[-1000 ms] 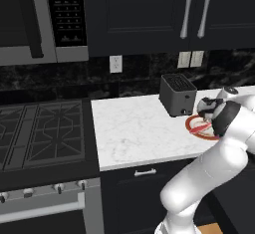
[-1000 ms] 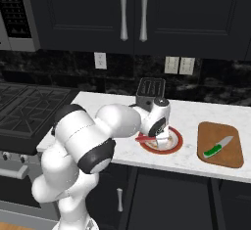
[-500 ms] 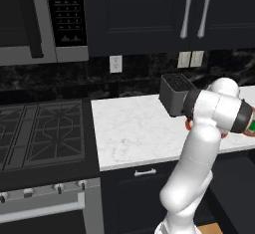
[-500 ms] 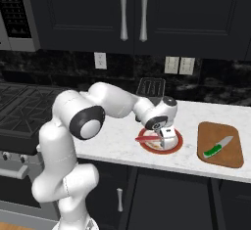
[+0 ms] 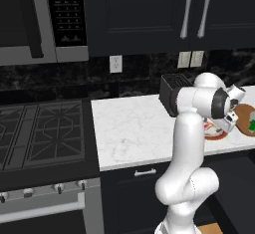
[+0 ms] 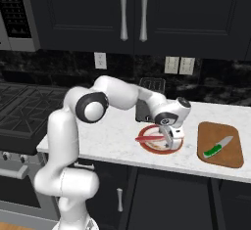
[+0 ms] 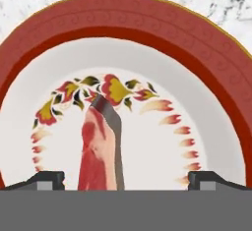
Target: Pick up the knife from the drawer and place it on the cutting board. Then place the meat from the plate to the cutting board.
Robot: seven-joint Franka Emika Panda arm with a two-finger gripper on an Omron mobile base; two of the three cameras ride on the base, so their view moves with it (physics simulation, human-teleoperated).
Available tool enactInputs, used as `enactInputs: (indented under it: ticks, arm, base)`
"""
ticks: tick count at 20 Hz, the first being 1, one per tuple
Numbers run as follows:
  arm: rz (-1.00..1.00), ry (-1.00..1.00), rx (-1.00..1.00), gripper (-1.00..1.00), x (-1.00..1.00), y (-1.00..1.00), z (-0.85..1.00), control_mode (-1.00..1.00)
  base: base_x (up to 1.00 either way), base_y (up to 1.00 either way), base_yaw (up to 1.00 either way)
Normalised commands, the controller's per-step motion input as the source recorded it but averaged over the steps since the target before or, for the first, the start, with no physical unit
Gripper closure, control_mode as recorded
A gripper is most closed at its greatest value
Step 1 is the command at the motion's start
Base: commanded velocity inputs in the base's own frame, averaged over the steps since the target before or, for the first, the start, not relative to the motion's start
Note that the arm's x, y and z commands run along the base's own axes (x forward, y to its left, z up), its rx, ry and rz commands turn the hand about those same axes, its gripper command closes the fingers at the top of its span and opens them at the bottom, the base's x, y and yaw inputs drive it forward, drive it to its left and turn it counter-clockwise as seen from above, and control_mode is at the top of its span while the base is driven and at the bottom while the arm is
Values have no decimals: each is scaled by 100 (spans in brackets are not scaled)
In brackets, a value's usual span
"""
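My pincer [image 7: 125, 178] hangs wide open just over the plate [image 7: 197, 43], one fingertip either side of the meat [image 7: 101, 151] so I can close on it. The knife [image 6: 217, 147] already lies on the cutting board [image 6: 234, 156], beside the plate on the tabletop [image 6: 117, 136].

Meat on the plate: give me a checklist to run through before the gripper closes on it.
1. Knife already on the cutting board: ok.
2. Meat lying on the plate: ok.
3. Gripper open: ok.
4. Meat between the fingertips in the hand view, nearer one side than centred: ok.
5. Gripper low enough to close on the meat: cannot tell.
6. Bare board beside the knife for the meat: ok.
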Motion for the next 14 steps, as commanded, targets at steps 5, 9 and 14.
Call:
enactInputs:
  ticks: [5,9,14]
  arm:
    - [0,8,0,-100,4,7,-14,-100]
    - [0,10,0,-100,6,32,0,-100]
    - [0,3,0,-100,0,42,0,-100]
  base:
    - [0,0,0]
    - [0,0,0]
    - [0,0,0]
